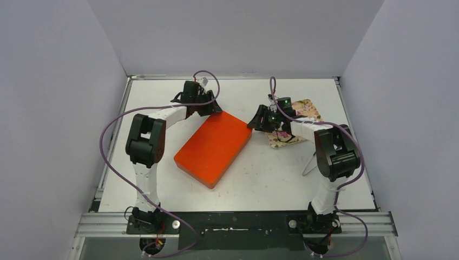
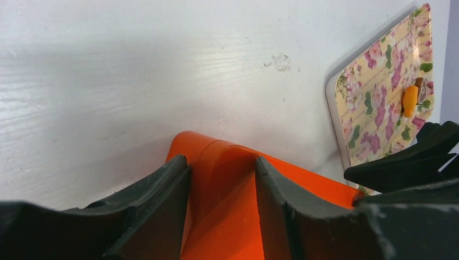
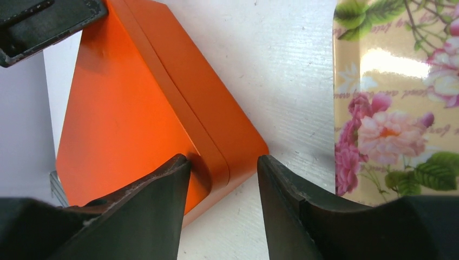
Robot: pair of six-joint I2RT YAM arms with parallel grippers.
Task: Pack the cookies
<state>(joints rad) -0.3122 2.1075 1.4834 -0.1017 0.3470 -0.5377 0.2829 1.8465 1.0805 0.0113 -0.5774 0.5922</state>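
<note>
Top external view puts the left tool (image 2: 221, 184) at the far left corner of a closed orange box (image 1: 214, 147) that lies slantwise on the bench (image 1: 270, 179). Its own wrist camera shows its fingers part-way apart with that corner between them. I cannot tell whether they press on it or merely straddle it.

The right tool (image 3: 223, 179) is at the box's right corner, jaws part-way open around it. One finger meets the lid edge, but a strip of bare bench shows between the other finger and the box, so it holds nothing.

My guess is that the lid must come off first. Both tools are on corners, where the fingers have little flat wall to bear on. A pinch there may slip, or swing the whole box round instead of raising the lid. If only one side lifts, the lid could jam askew. The right tool is also just beside the floral tray (image 1: 311, 105), and a sideways swing could knock it and scatter what it carries.

The cookies (image 2: 410, 101) lie on that tray; the left wrist view shows an orange one with a brown one against it. They are well apart from the left tool, across the box. They are near the right tool's body, beyond its fingers, and touched by neither tool. In the top view the right arm hides any others.
</note>
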